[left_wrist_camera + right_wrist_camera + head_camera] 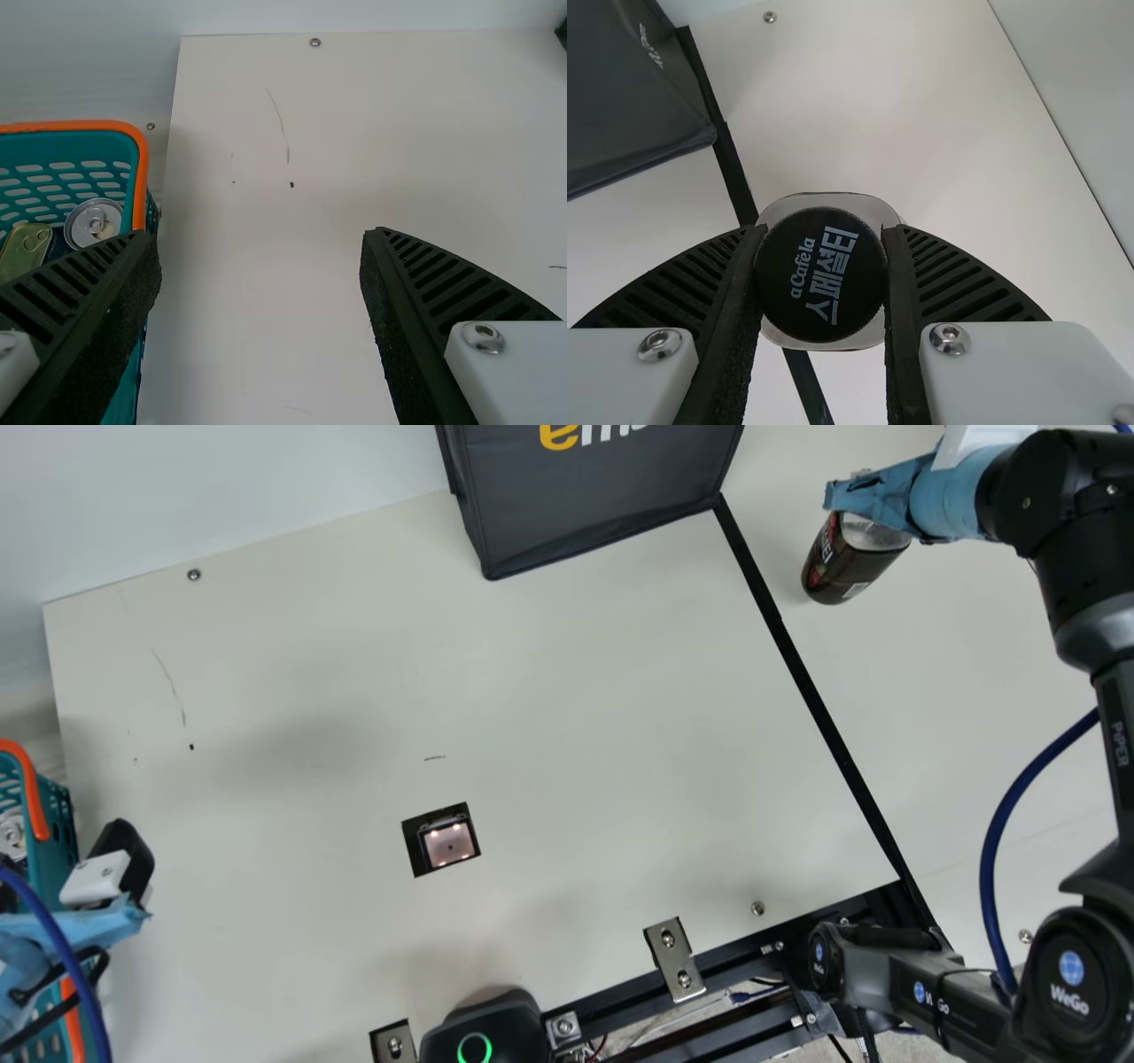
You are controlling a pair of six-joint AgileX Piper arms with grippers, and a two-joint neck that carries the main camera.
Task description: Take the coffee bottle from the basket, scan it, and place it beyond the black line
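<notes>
The main view's edges cut off the basket (34,793) and the dark bag (594,505).

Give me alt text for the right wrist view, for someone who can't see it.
Seen from above, the right gripper grips the coffee bottle by its round black cap. The black line runs across the pale table from upper left to bottom, partly hidden by the bottle; a dark bag sits upper left.

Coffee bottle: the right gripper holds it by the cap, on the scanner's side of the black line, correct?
Wrong side: the main view shows the bottle across the black line from the scanner. The right gripper does hold it by the cap.
</notes>
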